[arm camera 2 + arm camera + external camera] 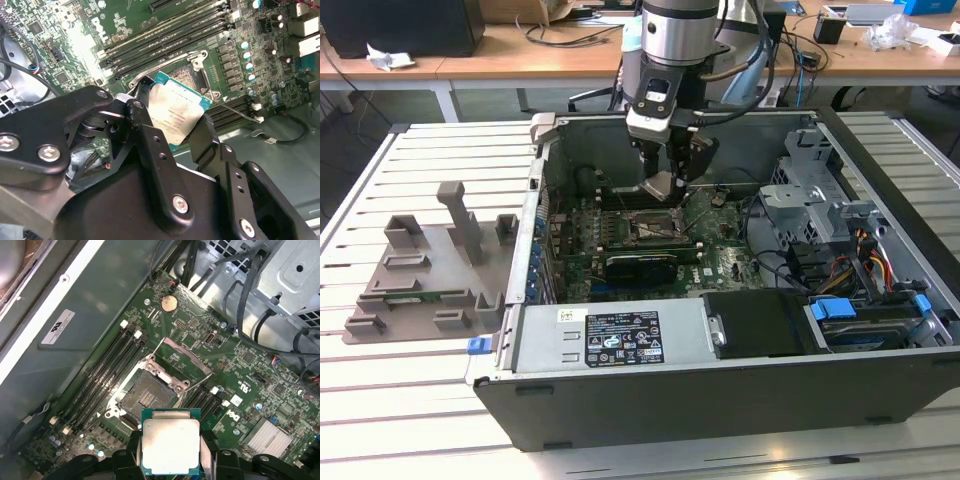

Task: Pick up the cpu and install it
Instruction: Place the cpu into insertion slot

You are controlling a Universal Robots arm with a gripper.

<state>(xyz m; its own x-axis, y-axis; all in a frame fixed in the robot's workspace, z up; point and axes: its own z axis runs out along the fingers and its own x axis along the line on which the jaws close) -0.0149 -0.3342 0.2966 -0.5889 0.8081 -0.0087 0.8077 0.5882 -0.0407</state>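
The cpu is off the board and up in the air, silver top facing both wrist cameras, thin green rim showing along its edges. It's pinched on two opposite edges by the gripper, with one black finger pressed against each side. The other two edges are free.

Right under it sits the cpu socket, apart from the chip. Its metal load plate is flipped up and back, so the pin field is exposed. Long memory slots run along both sides of the socket, close to its frame, and the green motherboard is low and flat around it. There's open air above the socket.

In the exterior view the arm drops straight into the open computer case near its far wall. A drive cage and cable bundle crowd the exterior view's right. A grey plastic tray sits outside the case on the slatted table, on the exterior view's left.
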